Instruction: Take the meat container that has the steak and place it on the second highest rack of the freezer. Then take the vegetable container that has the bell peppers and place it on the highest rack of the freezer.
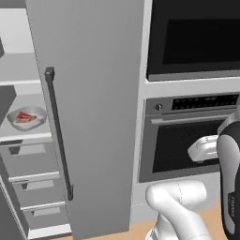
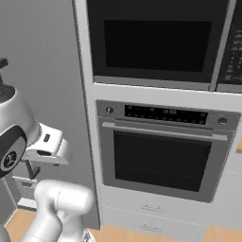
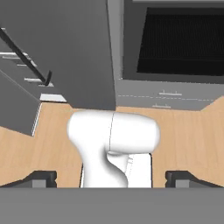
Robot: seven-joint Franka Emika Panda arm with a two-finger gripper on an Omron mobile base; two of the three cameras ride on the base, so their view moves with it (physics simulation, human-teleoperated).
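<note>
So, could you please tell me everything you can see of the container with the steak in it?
The container is a shallow, pale grey bowl-like dish with a rounded rim, looking like plastic, though the material is hard to judge. It holds the steak, a flat red piece with white marbling. It sits upright on a white inner shelf of the open freezer, above the grey drawers and below another white shelf. Nothing but the shelf and the steak touches it. The door's edge is to its right.
</note>
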